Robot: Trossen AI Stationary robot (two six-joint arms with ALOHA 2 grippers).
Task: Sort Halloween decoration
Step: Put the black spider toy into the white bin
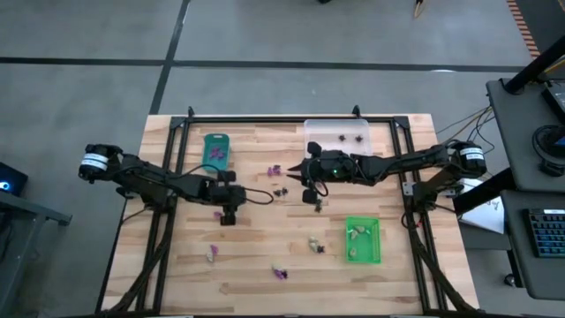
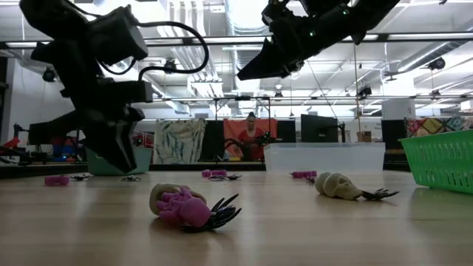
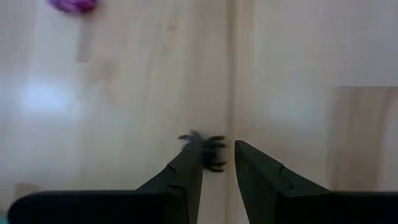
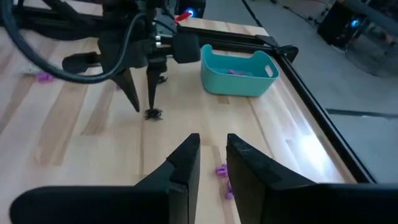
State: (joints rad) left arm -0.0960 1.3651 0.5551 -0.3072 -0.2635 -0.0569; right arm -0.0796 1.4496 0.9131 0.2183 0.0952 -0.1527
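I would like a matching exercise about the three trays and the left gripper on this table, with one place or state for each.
Things:
1. teal tray
2. clear tray
3. green tray
4. left gripper

Places or states:
A. holds pale trinkets, on the right arm's side of the table
B. hangs just above a black spider
C. holds purple trinkets
D. holds small black trinkets, at the table's far edge

Pairs: 1-C, 2-D, 3-A, 4-B
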